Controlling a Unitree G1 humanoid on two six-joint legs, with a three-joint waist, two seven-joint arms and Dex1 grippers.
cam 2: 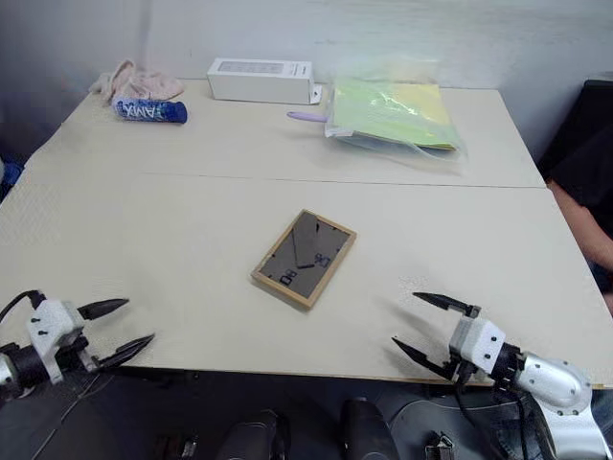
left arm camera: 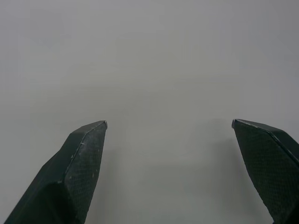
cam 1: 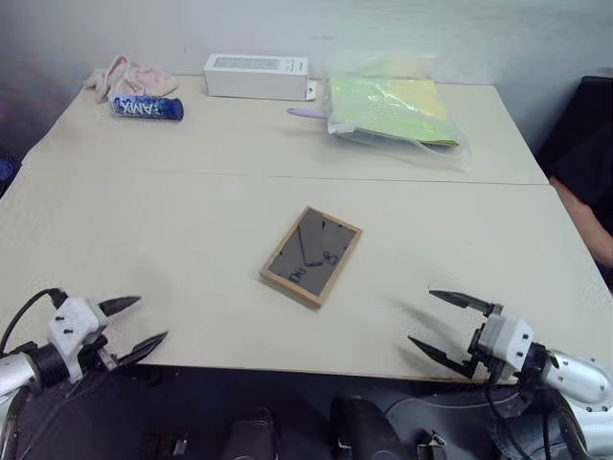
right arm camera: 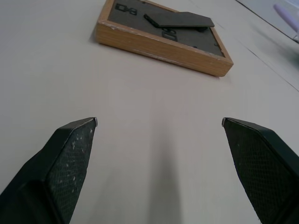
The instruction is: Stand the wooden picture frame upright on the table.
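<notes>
lying face-down on table (cam 1: 144,240), wooden picture frame (cam 1: 311,255), portrait hidden; left gripper (cam 1: 140,327) & right gripper (cam 1: 442,322) wide open, empty

One wooden picture frame (cam 1: 311,255) lies flat, dark back up, near the middle of the one counter (cam 1: 144,240). Two grippers: the left gripper (cam 1: 134,326) at about 8 o'clock from the frame, the right gripper (cam 1: 442,324) at about 4 o'clock, each with two black fingers spread apart. Toward 12 o'clock sits one white long box (cam 1: 256,76). At 11 o'clock lie one blue tube (cam 1: 146,107) and one pink cloth (cam 1: 127,75). At 1 o'clock there is one clear bag of yellow-green sheets (cam 1: 393,111), with one small lilac object (cam 1: 306,113) just beside it.
</notes>
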